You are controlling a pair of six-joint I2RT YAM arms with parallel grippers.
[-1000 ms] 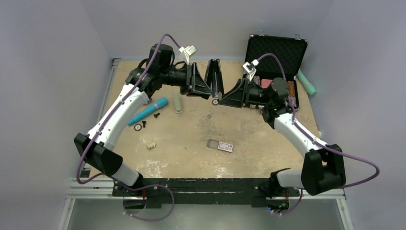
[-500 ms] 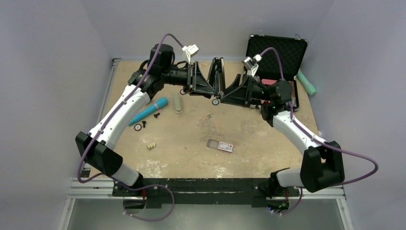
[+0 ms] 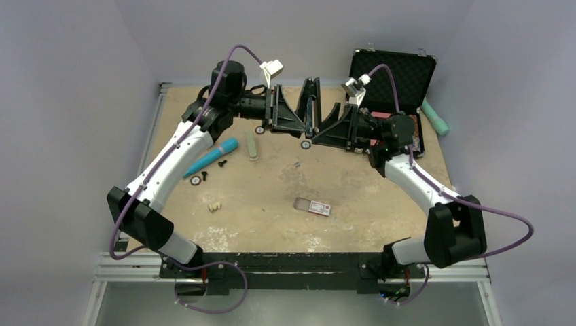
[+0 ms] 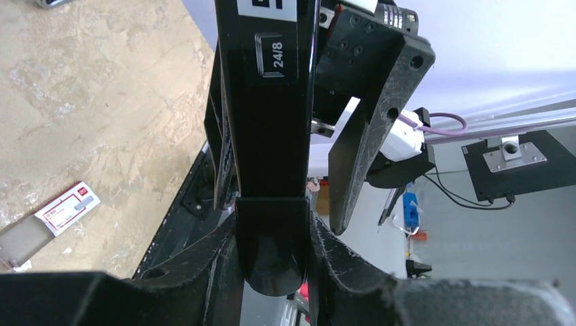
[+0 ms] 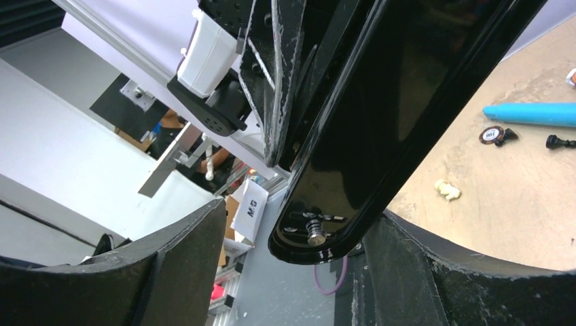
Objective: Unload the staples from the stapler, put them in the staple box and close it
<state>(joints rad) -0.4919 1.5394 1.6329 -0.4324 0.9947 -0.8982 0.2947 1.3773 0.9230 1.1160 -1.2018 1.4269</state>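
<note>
Above the table [image 3: 258,227] | left gripper [image 4: 272,231] clamps stapler [image 3: 310,109]; only the left-wrist view shows its 24/8 mark [image 4: 277,53] | right gripper [image 5: 302,224] unclenched around stapler | table tan, walls [image 3: 68,68] grey

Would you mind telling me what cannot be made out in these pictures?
Staples inside the glossy black stapler: magazine hidden by its own shell in both wrist views; too small from above.
Right gripper contact: the stapler's body hides one finger's pad, right wrist view.
Stapler's far end: cut off by the top edge, left wrist view.
Print on the small red-and-white box: too small, top view.
</note>
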